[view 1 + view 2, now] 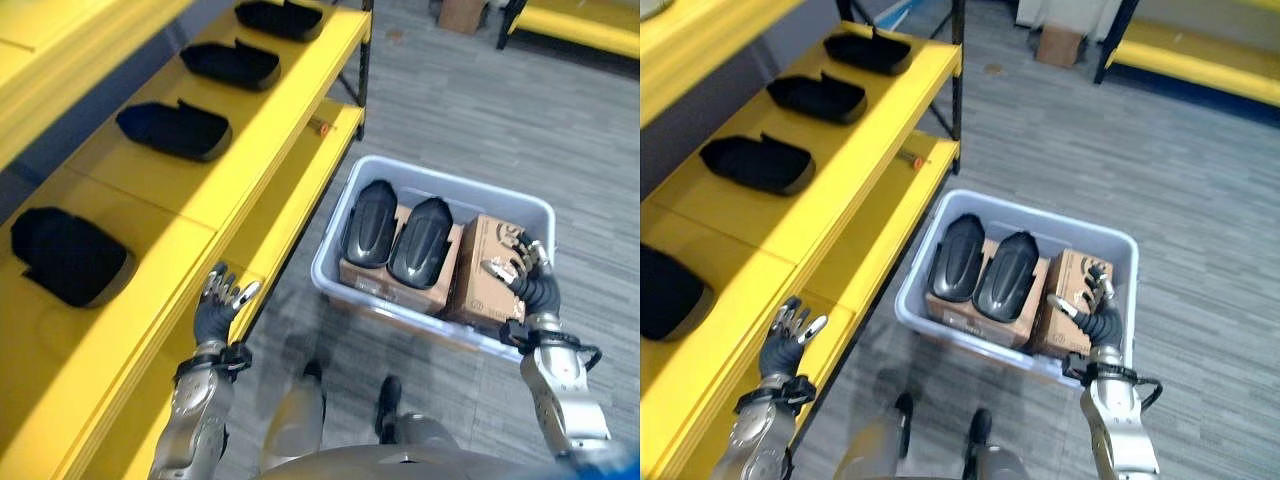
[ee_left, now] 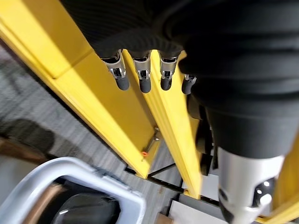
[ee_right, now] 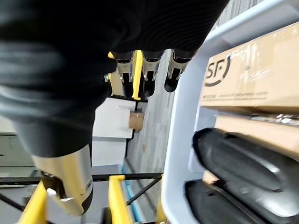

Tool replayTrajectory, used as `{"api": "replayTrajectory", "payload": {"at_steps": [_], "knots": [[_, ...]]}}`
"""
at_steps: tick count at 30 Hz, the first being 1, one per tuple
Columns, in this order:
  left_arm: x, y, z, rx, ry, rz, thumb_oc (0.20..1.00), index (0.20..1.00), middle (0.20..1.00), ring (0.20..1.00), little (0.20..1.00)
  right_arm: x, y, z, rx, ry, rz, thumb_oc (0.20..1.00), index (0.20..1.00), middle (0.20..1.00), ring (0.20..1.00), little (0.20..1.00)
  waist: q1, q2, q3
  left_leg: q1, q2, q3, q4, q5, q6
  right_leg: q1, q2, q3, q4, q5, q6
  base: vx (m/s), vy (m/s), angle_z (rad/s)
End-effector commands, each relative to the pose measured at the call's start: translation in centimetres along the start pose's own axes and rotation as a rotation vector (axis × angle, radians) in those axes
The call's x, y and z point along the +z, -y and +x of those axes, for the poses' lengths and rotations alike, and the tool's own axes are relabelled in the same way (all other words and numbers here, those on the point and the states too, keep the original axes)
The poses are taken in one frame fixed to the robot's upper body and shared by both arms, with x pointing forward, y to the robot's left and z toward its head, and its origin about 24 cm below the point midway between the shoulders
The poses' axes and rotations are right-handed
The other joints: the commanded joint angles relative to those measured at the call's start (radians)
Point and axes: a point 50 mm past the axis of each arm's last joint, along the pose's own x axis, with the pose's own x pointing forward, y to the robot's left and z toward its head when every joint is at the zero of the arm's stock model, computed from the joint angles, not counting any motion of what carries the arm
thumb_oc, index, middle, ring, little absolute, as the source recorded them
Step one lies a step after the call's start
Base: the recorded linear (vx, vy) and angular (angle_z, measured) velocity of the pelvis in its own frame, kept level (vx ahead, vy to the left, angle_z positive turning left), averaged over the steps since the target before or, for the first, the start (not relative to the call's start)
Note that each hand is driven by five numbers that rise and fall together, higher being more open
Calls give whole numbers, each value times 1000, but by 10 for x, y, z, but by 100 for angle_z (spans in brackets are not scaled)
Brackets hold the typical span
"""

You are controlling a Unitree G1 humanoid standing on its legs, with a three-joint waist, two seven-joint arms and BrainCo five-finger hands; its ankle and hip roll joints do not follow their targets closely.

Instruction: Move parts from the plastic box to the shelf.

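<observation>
A pale plastic box (image 1: 450,182) stands on the floor beside the yellow shelf (image 1: 255,130). Two glossy black parts (image 1: 369,222) (image 1: 421,241) lie side by side in it on a flat cardboard carton (image 1: 390,280). Several matching black parts (image 1: 172,130) sit in a row on the shelf's upper board. My left hand (image 1: 217,308) is open, holding nothing, at the shelf's front edge. My right hand (image 1: 528,283) is open and bare over the box's right end, beside a second carton (image 1: 487,268). The right wrist view shows its straight fingers (image 3: 149,70) past the box rim (image 3: 182,116).
A lower shelf board (image 1: 300,195) runs just left of the box and carries a small orange-tipped item (image 1: 320,127). A cardboard box (image 1: 462,14) and another yellow rack (image 1: 580,25) stand at the far end of the grey floor.
</observation>
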Motion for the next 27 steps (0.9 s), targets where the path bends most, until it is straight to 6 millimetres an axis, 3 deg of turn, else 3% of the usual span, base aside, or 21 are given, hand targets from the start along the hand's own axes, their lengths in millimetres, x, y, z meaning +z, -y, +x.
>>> {"api": "replayTrajectory", "payload": {"at_steps": [1, 2, 3, 7, 8, 12, 17, 27], "knots": [[23, -2, -5, -26, 115, 63, 1000, 1000, 1000, 1000, 1000, 20, 6, 4, -27, 115, -4, 1000, 1000, 1000, 1000, 1000, 14, 10, -11, 106, 76, -28, -306, 136, -11, 29, -20, 59, 4, -49, 122, 192, 228, -38], [19, -1, -6, -25, 105, 64, 1000, 1000, 1000, 1000, 1000, 18, 6, 1, -31, 105, -6, 1000, 1000, 1000, 1000, 1000, 13, 22, -12, 126, 94, -21, -328, 159, -28, 44, -23, 79, 13, -62, 121, 236, 396, -65], [17, 1, -7, -47, 98, 71, 1000, 1000, 1000, 1000, 1000, 13, 2, -4, 2, 83, -7, 1000, 1000, 1000, 1000, 1000, -5, 43, -22, 186, 97, 22, -338, 124, -32, 53, -25, 96, 35, -75, 123, 164, 304, -79], [29, 3, -4, -89, 144, 104, 1000, 1000, 1000, 1000, 1000, 10, -4, -4, 13, 63, 18, 1000, 1000, 1000, 1000, 1000, -11, 37, -22, 196, 70, 61, -287, 73, -12, 48, -62, 122, 25, -50, 143, 79, 288, -107], [36, 5, -1, -107, 174, 123, 1000, 1000, 1000, 1000, 1000, 14, -13, 1, 49, 82, 21, 1000, 1000, 1000, 1000, 1000, -16, 31, -6, 191, 57, 90, -257, 44, 0, 33, -81, 149, 8, -26, 154, -70, 192, -72], [48, 14, 8, -127, 223, 126, 1000, 1000, 1000, 1000, 1000, 27, -28, 12, 85, 140, 59, 1000, 1000, 1000, 1000, 1000, -17, 19, 32, 127, 43, 132, -198, 11, 8, -27, -110, 165, -14, 14, 165, -114, 138, -62], [59, 33, 14, -168, 278, 91, 1000, 1000, 1000, 1000, 1000, 51, -53, 25, 138, 238, 104, 1000, 1000, 1000, 1000, 1000, -30, 17, 65, 56, 36, 166, -169, 0, 15, -125, -117, 189, -10, 48, 172, -75, 59, -11], [77, 68, 18, -241, 371, 14, 1000, 1000, 1000, 1000, 1000, 80, -93, 45, 168, 338, 109, 1000, 1000, 1000, 1000, 1000, -34, 45, 129, -17, 35, 171, -160, 5, 13, -239, -112, 187, 35, 53, 167, -5, -13, -10]]}}
